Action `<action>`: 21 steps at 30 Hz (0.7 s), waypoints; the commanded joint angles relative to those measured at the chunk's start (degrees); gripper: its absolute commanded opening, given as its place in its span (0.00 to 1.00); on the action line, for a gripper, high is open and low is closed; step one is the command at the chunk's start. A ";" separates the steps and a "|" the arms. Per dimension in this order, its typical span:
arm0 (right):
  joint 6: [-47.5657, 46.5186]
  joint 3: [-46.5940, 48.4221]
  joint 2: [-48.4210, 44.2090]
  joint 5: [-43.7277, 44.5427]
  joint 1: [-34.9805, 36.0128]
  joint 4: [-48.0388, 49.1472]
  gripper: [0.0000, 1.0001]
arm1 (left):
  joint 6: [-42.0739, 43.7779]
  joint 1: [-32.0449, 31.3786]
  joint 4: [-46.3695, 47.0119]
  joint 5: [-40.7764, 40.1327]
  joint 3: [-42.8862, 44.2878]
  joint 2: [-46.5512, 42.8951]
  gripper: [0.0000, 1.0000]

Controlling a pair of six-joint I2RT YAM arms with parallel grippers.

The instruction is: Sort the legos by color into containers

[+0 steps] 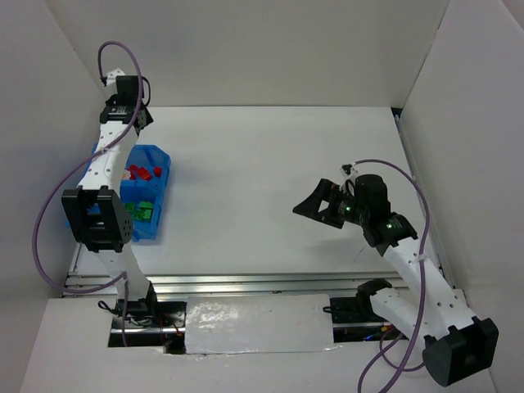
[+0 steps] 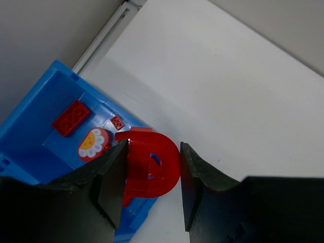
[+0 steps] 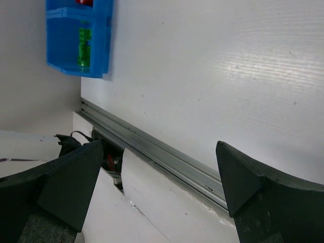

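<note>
My left gripper (image 2: 151, 188) is shut on a red arch-shaped lego (image 2: 154, 164), held above the far edge of the blue bin (image 2: 35, 116). Below it, that compartment holds a flat red brick (image 2: 71, 117), a tiny red brick (image 2: 117, 122) and a round red piece with a daisy (image 2: 93, 144). From above, the bin (image 1: 161, 205) lies at the table's left with red legos (image 1: 141, 172) in the far compartment and green legos (image 1: 141, 211) in the near one. Far off on the right, my right gripper (image 1: 315, 205) hangs open and empty above the table, its jaws wide (image 3: 157, 187).
A metal rail (image 1: 246, 282) runs along the table's near edge, with a shiny sheet (image 1: 254, 323) between the arm bases. White walls close the left, back and right sides. The bin (image 3: 66, 40) shows at the right wrist view's top left.
</note>
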 commanded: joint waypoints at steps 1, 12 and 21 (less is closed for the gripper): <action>-1.89 7.91 2.62 2.96 0.45 -5.53 1.00 | -2.11 2.38 -3.06 0.93 0.32 0.13 0.16; -5.59 29.82 12.65 6.04 0.37 -17.07 1.00 | -8.44 7.30 -10.67 1.73 3.02 1.36 0.99; -6.46 35.52 10.72 16.65 0.45 -24.60 1.00 | -7.93 9.69 -13.35 8.57 -0.92 -8.98 1.00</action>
